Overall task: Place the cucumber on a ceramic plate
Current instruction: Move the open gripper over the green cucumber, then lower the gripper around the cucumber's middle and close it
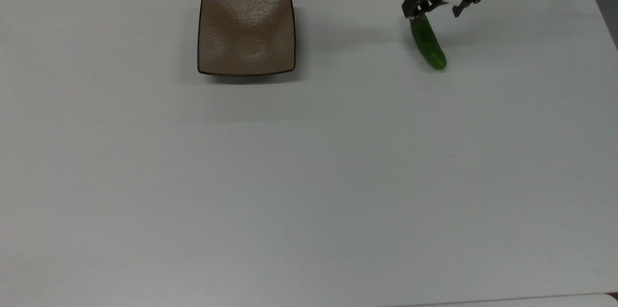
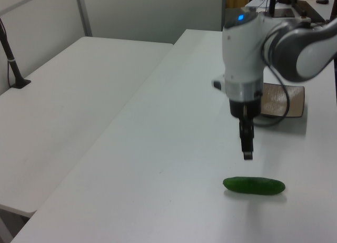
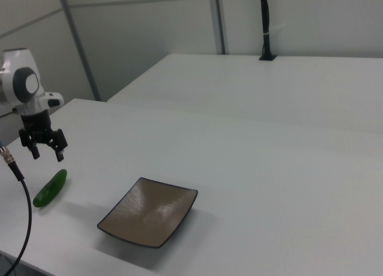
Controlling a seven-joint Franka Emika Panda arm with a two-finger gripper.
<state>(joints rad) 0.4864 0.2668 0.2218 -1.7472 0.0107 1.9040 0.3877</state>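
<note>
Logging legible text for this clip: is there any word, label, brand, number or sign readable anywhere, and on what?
None: no readable text stands on the cucumber, the ceramic plate, the table or the arm above the gripper.

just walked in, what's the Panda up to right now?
The arm is going for the cucumber, which lies on the white table. The gripper hangs above the cucumber with its fingers open, not touching it. The ceramic plate sits empty on the same table, well off to the top view's left of the cucumber. So nothing is grasped yet: the pick comes first, then the carry over to the plate.
</note>
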